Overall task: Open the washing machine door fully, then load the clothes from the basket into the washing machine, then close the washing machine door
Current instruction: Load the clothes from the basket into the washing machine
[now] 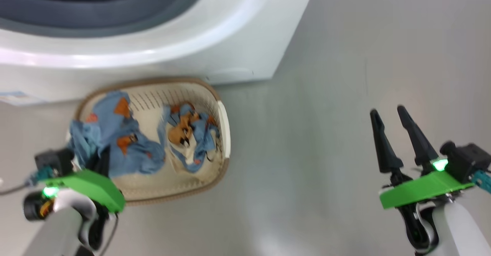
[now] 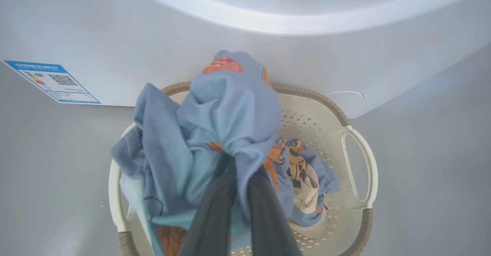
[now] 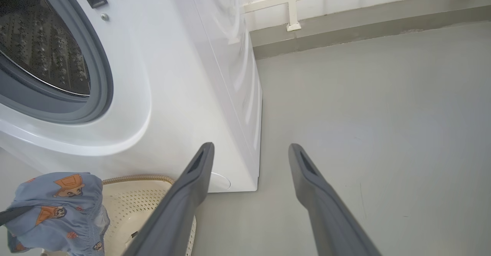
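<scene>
The washing machine (image 1: 230, 37) stands at the top of the head view, its grey gasket (image 1: 96, 14) bare; the washing machine door is out of view. Right in front of it on the floor sits the basket (image 1: 168, 179). My left gripper (image 1: 100, 153) is shut on a light blue garment (image 1: 122, 141) of the clothes, bunched above the basket's left half. In the left wrist view my left gripper (image 2: 241, 167) pinches that garment (image 2: 215, 118) over the basket (image 2: 307, 121). A second blue and cream bundle (image 1: 190, 133) lies in the right half. My right gripper (image 1: 387, 112) hangs open over bare floor.
Grey floor (image 1: 345, 75) spreads wide to the right of the machine and basket. In the right wrist view the steel drum (image 3: 42, 45) shows through the open port, and a white rail (image 3: 291, 6) runs along the far wall. A blue label (image 2: 51, 81) marks the machine's low corner.
</scene>
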You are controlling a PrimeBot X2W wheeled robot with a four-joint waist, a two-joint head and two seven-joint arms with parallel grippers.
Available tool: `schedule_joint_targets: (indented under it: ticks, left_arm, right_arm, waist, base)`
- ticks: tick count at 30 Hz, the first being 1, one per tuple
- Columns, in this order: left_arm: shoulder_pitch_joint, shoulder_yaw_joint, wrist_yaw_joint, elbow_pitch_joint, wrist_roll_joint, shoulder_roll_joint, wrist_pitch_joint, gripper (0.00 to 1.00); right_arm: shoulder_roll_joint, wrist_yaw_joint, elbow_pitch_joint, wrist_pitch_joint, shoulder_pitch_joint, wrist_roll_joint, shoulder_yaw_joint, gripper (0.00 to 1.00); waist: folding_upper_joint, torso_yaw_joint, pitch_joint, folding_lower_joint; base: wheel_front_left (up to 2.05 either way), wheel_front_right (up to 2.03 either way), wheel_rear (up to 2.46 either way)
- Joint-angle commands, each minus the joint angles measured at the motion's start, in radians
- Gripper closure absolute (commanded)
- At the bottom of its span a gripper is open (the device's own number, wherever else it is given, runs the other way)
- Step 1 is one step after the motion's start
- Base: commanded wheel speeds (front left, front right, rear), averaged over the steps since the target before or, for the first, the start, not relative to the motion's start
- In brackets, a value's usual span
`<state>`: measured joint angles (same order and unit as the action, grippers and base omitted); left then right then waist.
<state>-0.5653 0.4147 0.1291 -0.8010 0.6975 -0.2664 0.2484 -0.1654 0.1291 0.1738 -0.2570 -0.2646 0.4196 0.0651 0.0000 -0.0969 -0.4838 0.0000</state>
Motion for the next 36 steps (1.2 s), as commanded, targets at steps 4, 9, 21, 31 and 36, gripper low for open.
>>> schedule_joint_targets:
  ticks: [4, 9, 21, 31, 36]
  left_arm:
    - [0.099, -0.096, 0.002, 0.071, -0.065, -0.002, 0.013, 1.00]
    - [0.192, -0.148, 0.002, 0.155, -0.117, 0.025, 0.013, 1.00]
    - [0.418, -0.255, 0.002, 0.367, -0.209, 0.060, 0.013, 1.00]
    - [0.556, -0.318, 0.002, 0.512, -0.263, 0.079, 0.013, 1.00]
    - [0.620, -0.340, 0.002, 0.588, -0.271, 0.085, 0.013, 1.00]
  right_arm:
    - [-0.029, 0.002, -0.012, -0.005, 0.076, 0.015, 0.009, 0.00]
    - [-0.044, 0.002, -0.009, -0.005, 0.137, 0.025, 0.000, 0.00]
    - [-0.060, 0.002, -0.016, -0.005, 0.273, 0.039, -0.041, 0.00]
    - [-0.063, 0.002, -0.024, -0.005, 0.357, 0.040, -0.069, 0.00]
    - [-0.065, 0.002, -0.026, -0.005, 0.374, 0.042, -0.073, 0.00]
  waist:
    - [0.0000, 0.060, 0.186, 0.0000]
    - [0.0000, 0.076, 0.266, 0.0000]
    - [0.0000, 0.102, 0.395, 0.0000]
    - [0.0000, 0.122, 0.453, 0.0000]
    - [0.0000, 0.122, 0.463, 0.0000]
  base:
    - [0.00, 0.00, 0.00]
    - [0.00, 0.00, 0.00]
    - [0.00, 0.00, 0.00]
    - [0.00, 0.00, 0.00]
    - [0.00, 0.00, 0.00]
